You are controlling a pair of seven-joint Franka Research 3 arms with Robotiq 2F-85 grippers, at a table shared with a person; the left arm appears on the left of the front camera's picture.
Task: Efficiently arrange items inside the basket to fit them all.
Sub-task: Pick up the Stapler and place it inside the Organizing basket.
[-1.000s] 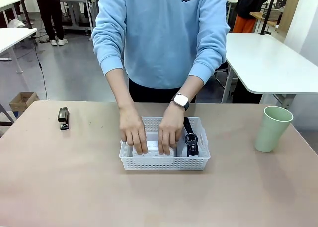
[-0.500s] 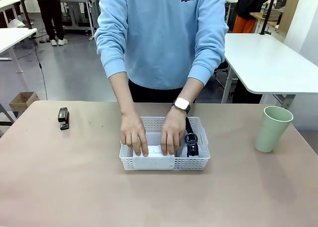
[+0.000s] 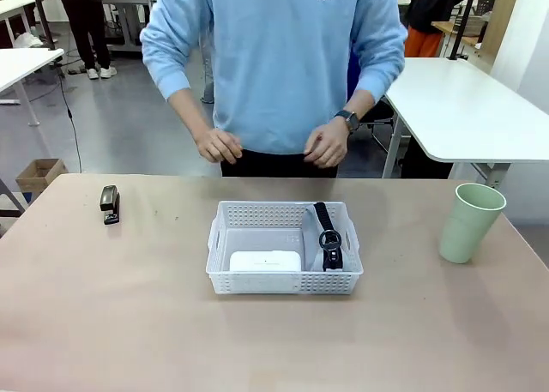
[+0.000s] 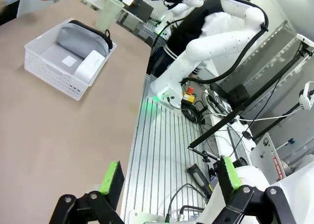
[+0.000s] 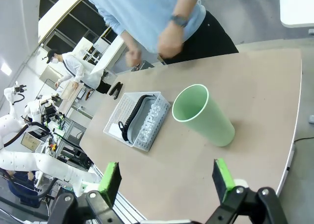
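The white perforated basket [image 3: 285, 281] stands mid-table, also seen in the wrist views [image 4: 44, 69] [image 5: 148, 128]. Inside it lie a white rounded box [image 3: 265, 261] at the front left and a grey pouch [image 3: 312, 231] with a black zipper edge and ring pull at the right. A small black stapler [image 3: 109, 203] lies at the far left of the table. A pale green cup [image 3: 470, 222] stands upright at the right. My left gripper [image 4: 169, 180] is open, well back over the table's near edge. My right gripper [image 5: 166, 177] is open, short of the green cup [image 5: 203, 115]. The person's hands [image 3: 218, 145] hang above the far edge.
The person in a light blue sweatshirt [image 3: 279, 57] stands at the far side. Bare tabletop [image 3: 129, 323] surrounds the basket. Beyond the near edge lies a ribbed metal base [image 4: 157, 150] with my other arm's white mount [image 4: 206, 47] and cables.
The person's hands have lifted out of the basket and drawn back to the far edge, leaving the white box lying at the basket's front left. Neither gripper has changed.
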